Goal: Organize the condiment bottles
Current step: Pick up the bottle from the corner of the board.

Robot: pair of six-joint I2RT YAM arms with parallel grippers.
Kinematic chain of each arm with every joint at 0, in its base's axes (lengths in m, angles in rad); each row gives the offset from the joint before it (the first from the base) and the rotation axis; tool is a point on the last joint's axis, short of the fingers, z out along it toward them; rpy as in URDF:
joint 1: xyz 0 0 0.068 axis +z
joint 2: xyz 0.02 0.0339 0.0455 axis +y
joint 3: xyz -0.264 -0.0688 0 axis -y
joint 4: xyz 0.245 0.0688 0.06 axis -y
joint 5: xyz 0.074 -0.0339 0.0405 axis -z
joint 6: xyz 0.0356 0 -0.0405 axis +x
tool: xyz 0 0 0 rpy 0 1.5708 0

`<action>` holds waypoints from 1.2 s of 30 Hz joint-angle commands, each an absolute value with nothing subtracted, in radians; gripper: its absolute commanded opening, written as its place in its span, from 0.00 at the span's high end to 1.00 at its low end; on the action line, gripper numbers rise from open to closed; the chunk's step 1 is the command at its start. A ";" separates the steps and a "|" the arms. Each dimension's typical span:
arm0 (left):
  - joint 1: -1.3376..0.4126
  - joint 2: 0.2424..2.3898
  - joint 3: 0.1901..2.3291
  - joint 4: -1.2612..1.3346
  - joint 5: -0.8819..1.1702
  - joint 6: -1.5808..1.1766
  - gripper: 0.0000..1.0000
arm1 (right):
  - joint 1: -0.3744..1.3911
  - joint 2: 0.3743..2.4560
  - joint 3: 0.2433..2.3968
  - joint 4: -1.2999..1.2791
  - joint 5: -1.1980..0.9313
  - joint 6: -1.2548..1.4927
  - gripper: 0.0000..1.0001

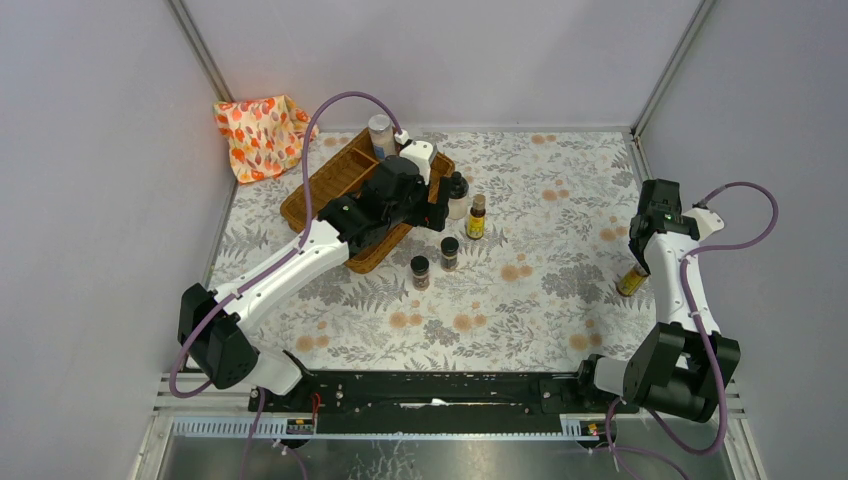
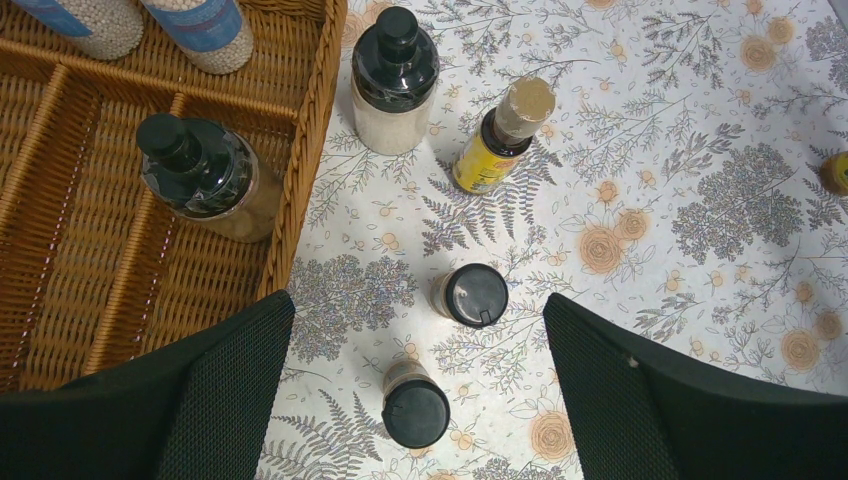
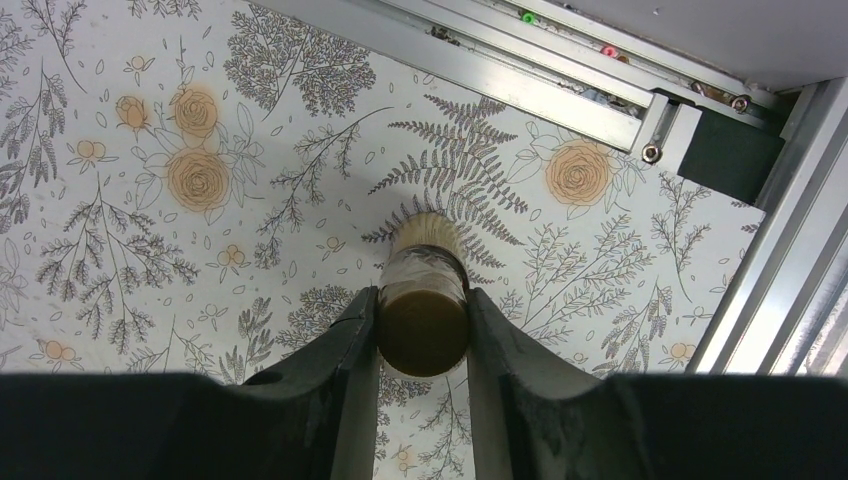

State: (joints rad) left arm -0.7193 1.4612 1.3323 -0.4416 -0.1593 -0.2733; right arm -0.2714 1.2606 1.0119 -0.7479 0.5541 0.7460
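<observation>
Near the table's (image 3: 150,300) right edge, the right gripper (image 3: 422,318) is clamping the brown cap of a slim yellow bottle (image 3: 425,255) that is standing roughly upright, cap uppermost. Farther on, the left gripper (image 2: 420,335) is hovering wide open above upright short spice jars (image 2: 470,295) beside the wicker tray (image 2: 312,150).

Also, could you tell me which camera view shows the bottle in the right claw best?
The right wrist view: the bottle sits centre frame, clamped in the right claw, body and pale cap clear. The top external view shows only its yellow body beside the arm. The left wrist view catches at most a sliver at its right edge.
</observation>
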 commanded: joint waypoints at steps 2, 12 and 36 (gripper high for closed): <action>-0.725 1.438 1.336 -0.419 -0.177 -0.250 0.01 | -0.276 1.255 1.042 -0.769 0.520 0.758 1.00; -0.725 1.415 1.330 -0.422 -0.202 -0.259 0.01 | -0.265 1.253 1.119 -0.755 0.404 0.731 1.00; -0.727 1.405 1.381 -0.487 -0.263 -0.303 0.01 | -0.007 1.442 1.414 -0.723 0.381 0.615 1.00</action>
State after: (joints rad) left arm -0.7197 1.4311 1.3354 -0.4599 -0.2188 -0.2966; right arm -0.0547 1.4109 1.3056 -0.7692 0.3721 0.6609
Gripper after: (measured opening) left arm 0.990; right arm 0.372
